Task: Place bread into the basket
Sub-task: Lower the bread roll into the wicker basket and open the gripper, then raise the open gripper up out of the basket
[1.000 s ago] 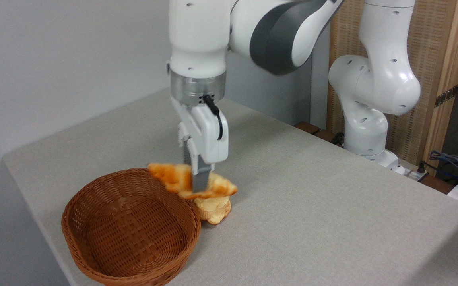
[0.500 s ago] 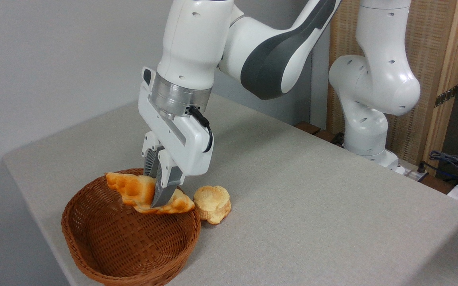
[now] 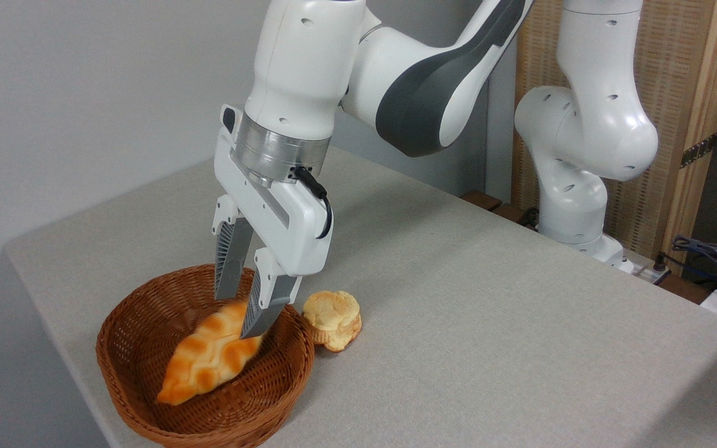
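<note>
camera view: bread (image 3: 209, 361) lies in the basket (image 3: 116, 348), gripper (image 3: 240, 314) spread apart above it.

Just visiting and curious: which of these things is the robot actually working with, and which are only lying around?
Part of the job:
- bread, lying in the basket
- basket
- gripper, open over the bread

Just lying about:
- bun, on the table beside the basket
- cables, far right
</note>
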`<action>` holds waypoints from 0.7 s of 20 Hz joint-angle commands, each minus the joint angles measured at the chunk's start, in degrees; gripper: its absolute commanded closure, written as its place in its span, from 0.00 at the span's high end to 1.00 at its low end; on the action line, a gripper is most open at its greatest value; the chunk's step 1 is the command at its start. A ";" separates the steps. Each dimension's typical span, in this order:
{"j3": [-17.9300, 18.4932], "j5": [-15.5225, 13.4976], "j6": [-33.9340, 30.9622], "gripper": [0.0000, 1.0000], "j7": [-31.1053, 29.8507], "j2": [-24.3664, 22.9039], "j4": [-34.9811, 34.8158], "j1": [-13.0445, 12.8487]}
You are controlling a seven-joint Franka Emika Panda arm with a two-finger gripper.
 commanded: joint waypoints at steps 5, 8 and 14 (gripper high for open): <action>0.94 -0.62 -3.67 1.00 -3.61 -2.31 0.65 0.28; 2.52 2.17 -12.36 1.00 -5.11 -4.33 0.65 0.55; 1.82 12.63 -23.54 1.00 -12.40 -5.48 0.65 0.46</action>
